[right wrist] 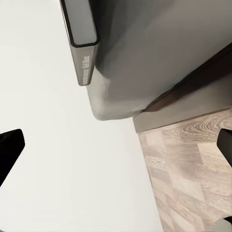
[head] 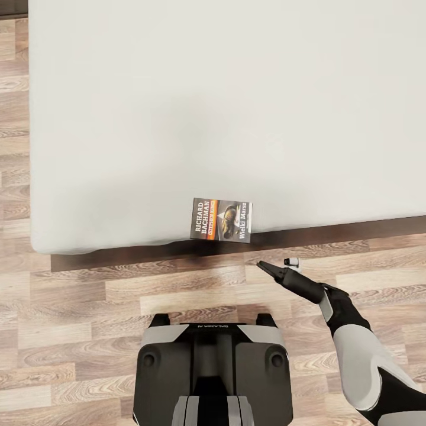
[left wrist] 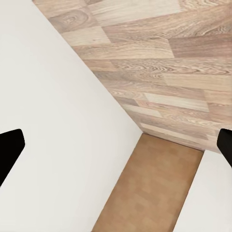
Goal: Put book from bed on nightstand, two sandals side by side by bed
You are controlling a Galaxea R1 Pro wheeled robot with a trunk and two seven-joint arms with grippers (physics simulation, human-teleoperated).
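Note:
The book [head: 222, 219], dark with an orange band and white lettering, lies flat at the near edge of the bed [head: 207, 106], on its off-white mattress. My right gripper [head: 264, 267] hovers over the floor just in front of the bed frame, a short way right of the book and below it, pointing toward it. In the right wrist view the book [right wrist: 81, 34] appears edge-on ahead of the right gripper [right wrist: 116, 154], whose fingers stand wide apart, open and empty. The left gripper [left wrist: 116, 154] is also open with nothing in it. The sandals and nightstand are out of view.
The dark wood bed frame [head: 355, 228] runs along the mattress's near side. Light plank floor [head: 89, 319] lies between the bed and my base [head: 213, 367]. The left wrist view has plank floor [left wrist: 164, 58] beside a white surface and a tan strip.

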